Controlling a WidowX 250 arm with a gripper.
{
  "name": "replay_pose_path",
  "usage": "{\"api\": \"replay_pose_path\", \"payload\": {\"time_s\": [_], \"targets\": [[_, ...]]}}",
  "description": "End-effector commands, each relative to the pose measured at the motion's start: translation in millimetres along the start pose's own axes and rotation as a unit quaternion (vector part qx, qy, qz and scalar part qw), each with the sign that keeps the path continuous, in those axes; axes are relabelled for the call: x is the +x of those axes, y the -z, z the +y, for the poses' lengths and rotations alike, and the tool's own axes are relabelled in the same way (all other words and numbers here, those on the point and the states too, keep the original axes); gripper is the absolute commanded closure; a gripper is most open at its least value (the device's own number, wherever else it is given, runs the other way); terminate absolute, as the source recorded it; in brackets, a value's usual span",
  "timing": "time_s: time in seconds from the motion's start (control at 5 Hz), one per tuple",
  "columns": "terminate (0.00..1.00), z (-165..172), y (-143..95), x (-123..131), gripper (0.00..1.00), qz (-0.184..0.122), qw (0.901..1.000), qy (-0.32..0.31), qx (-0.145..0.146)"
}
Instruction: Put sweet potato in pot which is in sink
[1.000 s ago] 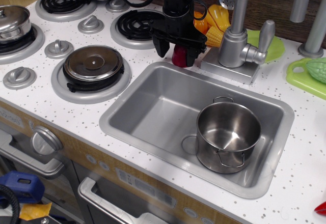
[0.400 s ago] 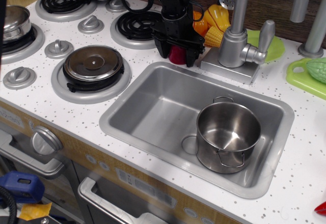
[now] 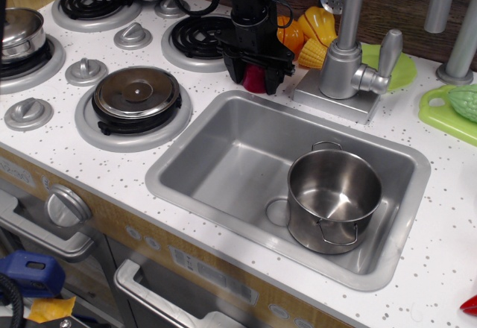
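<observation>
Observation.image shows the gripper (image 3: 253,74) low over the table (image 3: 186,104) at the upper middle of the frame, its black fingers (image 3: 232,69) spread to either side of the sweet potato (image 3: 254,80), which sits just behind the sink (image 3: 223,156) rim; whether they press it yet I cannot tell. The pot (image 3: 334,200) stands empty at the lower right of the basin. The likely trouble is a glancing squeeze: the glossy, tapering toy could squirt out toward the faucet (image 3: 349,60) or the orange-yellow toys (image 3: 317,33), or slip during the carry and land in the basin beside the pot. Compared with a second ago, the gripper has shifted slightly left and lower, and about as much red shows between the fingers.
</observation>
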State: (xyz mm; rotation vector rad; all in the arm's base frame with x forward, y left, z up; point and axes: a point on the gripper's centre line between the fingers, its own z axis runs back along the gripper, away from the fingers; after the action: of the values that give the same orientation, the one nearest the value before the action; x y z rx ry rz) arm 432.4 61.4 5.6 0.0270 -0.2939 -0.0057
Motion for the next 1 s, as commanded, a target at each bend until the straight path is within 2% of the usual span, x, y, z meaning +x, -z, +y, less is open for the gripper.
{"api": "replay_pose_path", "payload": {"time_s": [0.0, 0.2, 0.4, 0.8], "targets": [[0.0, -9.0, -40.2, 13.4, 1.0, -0.017, 0.9995, -0.013, 0.022], [0.0, -20.1, -56.2, -1.0, 1.0, -0.007, 0.9987, -0.035, 0.036], [0.0, -40.0, -70.5, -25.0, 1.0, -0.004, 0.9953, -0.073, 0.064], [0.0, -83.2, -83.1, -63.1, 1.0, 0.0, 0.9823, -0.172, 0.075]]}}
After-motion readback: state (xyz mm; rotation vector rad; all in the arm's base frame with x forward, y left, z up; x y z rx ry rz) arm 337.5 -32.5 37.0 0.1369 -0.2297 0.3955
